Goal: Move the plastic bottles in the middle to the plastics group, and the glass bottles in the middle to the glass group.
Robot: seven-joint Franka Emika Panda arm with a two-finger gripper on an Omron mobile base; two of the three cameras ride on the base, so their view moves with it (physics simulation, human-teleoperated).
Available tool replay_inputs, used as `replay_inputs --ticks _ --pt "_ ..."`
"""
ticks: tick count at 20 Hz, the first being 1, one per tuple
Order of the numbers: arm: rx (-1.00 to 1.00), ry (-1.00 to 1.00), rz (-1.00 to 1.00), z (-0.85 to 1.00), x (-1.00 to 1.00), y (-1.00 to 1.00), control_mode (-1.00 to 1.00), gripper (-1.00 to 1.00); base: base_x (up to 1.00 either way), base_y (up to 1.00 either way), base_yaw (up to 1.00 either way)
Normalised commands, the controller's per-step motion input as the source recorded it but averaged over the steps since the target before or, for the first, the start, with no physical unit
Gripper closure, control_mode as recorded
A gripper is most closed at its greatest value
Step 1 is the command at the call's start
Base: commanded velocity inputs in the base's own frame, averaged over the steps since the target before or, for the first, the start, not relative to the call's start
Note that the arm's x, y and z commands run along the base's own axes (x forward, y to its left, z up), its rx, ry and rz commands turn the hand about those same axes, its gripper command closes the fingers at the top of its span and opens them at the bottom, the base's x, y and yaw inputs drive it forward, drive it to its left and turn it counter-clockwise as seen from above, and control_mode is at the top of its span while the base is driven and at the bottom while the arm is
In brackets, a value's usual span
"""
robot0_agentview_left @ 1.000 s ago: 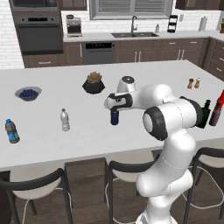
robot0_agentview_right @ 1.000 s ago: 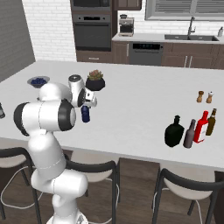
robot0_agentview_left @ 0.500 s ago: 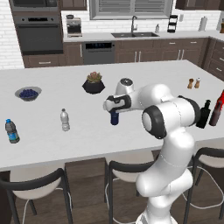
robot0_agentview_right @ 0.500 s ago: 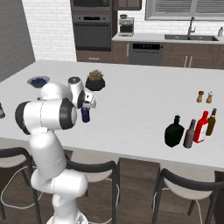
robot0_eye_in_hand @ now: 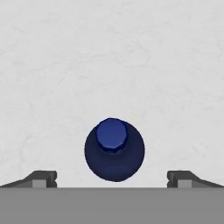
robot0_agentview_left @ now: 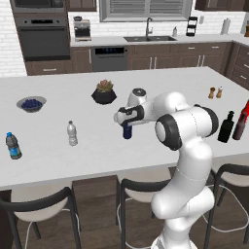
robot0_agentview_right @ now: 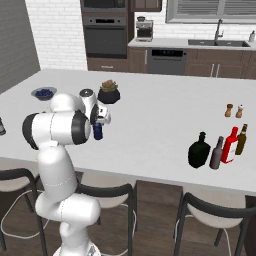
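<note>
The small navy plastic bottle (robot0_agentview_left: 127, 132) with a blue cap stands upright mid-counter. My gripper (robot0_agentview_left: 125, 121) hovers right above it, open. From the hand view I look straight down on the bottle (robot0_eye_in_hand: 114, 153), which sits centred between the two spread fingertips (robot0_eye_in_hand: 42, 178). It also appears beside the arm (robot0_agentview_right: 98, 131). At the left stand the clear water bottle (robot0_agentview_left: 72, 133) and the blue-label bottle (robot0_agentview_left: 12, 146). Close together at the right are the squat black bottle (robot0_agentview_right: 199, 151), a slim brown bottle (robot0_agentview_right: 217, 153) and the red bottle (robot0_agentview_right: 231, 145).
A potted plant (robot0_agentview_left: 104, 92) sits behind the gripper, and a bowl of blueberries (robot0_agentview_left: 31, 103) stands far left. Two small shakers (robot0_agentview_left: 215, 92) stand at the back right. Another brown bottle (robot0_agentview_right: 242, 139) is beside the red one. Stools line the counter's near edge.
The hand has shifted only slightly over the navy bottle. The jaws stay open and no bottle has moved.
</note>
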Motion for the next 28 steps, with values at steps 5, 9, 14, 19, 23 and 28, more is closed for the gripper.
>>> replay_inputs --ticks 5,9,14,19,23,28 --pt "0.00 0.00 0.00 -0.05 0.13 0.00 -1.00 -1.00 0.00 0.00 0.00" --pt "0.00 0.00 0.00 -0.21 0.04 0.00 -1.00 -1.00 0.00 0.00 0.00" --pt "0.00 0.00 0.00 -0.21 0.01 0.00 -1.00 -1.00 0.00 0.00 0.00" --pt "0.00 0.00 0.00 -0.10 0.01 0.00 -1.00 -1.00 0.00 0.00 0.00" --pt "0.00 0.00 0.00 -0.07 0.00 0.00 -1.00 -1.00 0.00 0.00 0.00" --pt "0.00 0.00 0.00 0.00 0.00 0.00 -1.00 1.00 0.00 0.00 0.00"
